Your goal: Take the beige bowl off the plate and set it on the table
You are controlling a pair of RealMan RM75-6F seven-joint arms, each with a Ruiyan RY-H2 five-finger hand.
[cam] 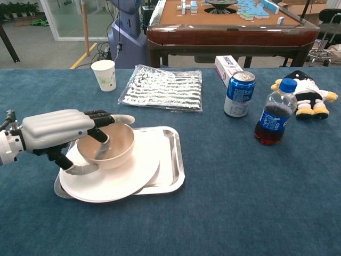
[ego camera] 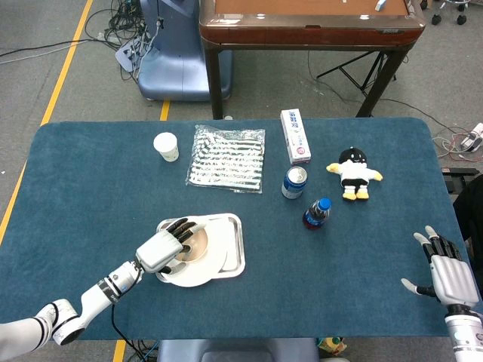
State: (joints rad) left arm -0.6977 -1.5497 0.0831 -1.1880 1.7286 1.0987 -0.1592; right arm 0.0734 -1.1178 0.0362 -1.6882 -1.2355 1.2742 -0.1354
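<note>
Your left hand grips the bowl, still on the plate.
Blue surface (ego camera: pixel 90 188) carries a metal tray (cam: pixel 173 170); white plate (cam: pixel 117 184) lies on it, beige bowl (cam: pixel 114 144) on the plate. Left hand (cam: pixel 61 130) clasps the bowl's rim, fingers inside. Right hand (ego camera: pixel 445 268) hovers spread, holding nothing.

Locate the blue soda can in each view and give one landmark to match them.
Head view: the blue soda can stands right of centre, just below the white box.
Chest view: it sits upper right, left of the cola bottle.
Shared landmark: the cola bottle, beside the can in both.
</note>
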